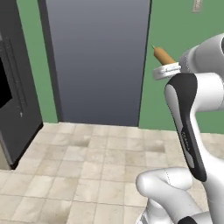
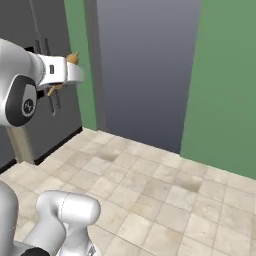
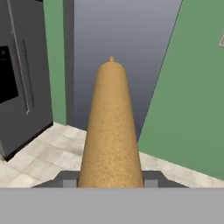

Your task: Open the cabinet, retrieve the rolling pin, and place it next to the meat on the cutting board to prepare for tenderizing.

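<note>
Above tiled floor (image 1: 78, 175), one rolling pin (image 3: 111, 131), clamped by end effector (image 3: 111, 180)

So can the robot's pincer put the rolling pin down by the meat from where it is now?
Probably not yet. The pincer holds the rolling pin up in the air, facing a grey door and tiled floor; no board or meat is nearby.

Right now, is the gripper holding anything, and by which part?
Yes: the gripper holds the rolling pin. The fingers clamp its tan barrel from both sides, and the barrel juts forward past them; how far along the barrel the grip sits is hidden.
</note>
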